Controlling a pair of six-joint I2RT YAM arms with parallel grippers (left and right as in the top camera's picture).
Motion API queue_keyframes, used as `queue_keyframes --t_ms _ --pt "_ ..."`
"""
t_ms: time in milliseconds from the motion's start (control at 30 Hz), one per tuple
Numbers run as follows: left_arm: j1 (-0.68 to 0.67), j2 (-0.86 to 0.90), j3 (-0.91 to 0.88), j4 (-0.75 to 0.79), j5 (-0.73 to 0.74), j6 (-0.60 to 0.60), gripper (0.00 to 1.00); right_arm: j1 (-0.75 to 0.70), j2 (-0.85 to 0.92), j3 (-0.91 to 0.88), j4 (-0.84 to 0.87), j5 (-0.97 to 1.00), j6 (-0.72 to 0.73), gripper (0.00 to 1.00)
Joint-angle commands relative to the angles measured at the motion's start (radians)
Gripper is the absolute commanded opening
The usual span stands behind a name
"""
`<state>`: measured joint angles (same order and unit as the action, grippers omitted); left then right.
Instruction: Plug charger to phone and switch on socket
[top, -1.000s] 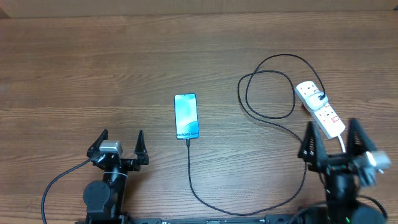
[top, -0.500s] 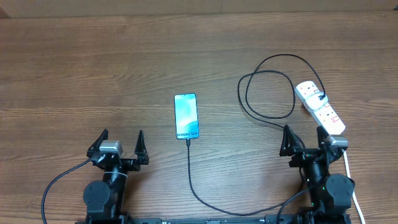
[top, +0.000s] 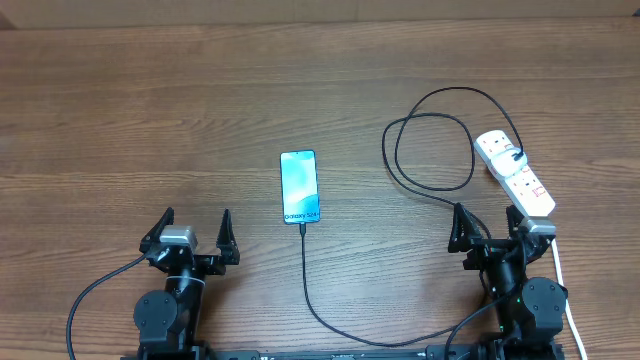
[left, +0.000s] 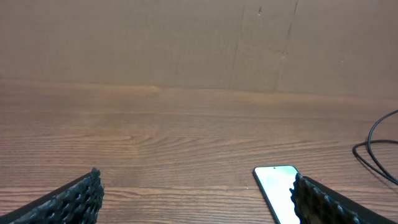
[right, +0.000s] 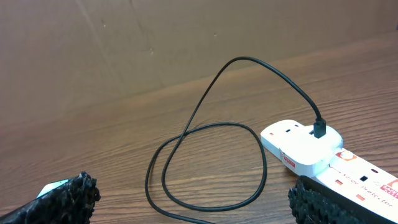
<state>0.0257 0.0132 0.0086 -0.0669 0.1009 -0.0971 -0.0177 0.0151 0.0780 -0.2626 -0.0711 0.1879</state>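
Black charger (top: 303, 260), white socket (top: 515, 175) with red marks, teal-lit phone (top: 300, 187), on a brown wood-grain table (top: 150, 100).

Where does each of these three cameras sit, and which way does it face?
Overhead: above the table, looking straight down on phone, charger, socket; left tool and right tool show.
Left wrist: low, facing forward past the phone; own fingertips at bottom corners.
Right wrist: low, facing socket and charger loop; own fingertips below.
Shared: overhead and left wrist show the phone.

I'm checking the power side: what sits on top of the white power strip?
A white adapter block sits on the power strip's far end, with the charger cable's black plug pushed into it. What lies under the block is covered.
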Motion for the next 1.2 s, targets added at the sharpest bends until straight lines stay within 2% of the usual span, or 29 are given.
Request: queue_keyframes --t_ms 0,333,467,1167 --pt "0.002 -0.005 -0.004 -0.003 -0.007 0.016 1.00 0.006 -0.003 0.002 0.002 0.002 0.005 1.00" --pt "0.002 -0.005 -0.004 -0.003 -0.007 0.016 1.00 0.005 -0.005 -0.007 0.034 0.002 0.005 1.00" --pt "0.002 -0.005 -0.004 -0.003 -0.007 0.016 1.00 0.004 -0.006 -0.075 0.198 0.007 0.005 1.00" --pt "0.002 -0.005 -0.004 -0.003 -0.007 0.016 1.00 0.002 -0.011 -0.071 0.188 0.014 0.005 1.00"
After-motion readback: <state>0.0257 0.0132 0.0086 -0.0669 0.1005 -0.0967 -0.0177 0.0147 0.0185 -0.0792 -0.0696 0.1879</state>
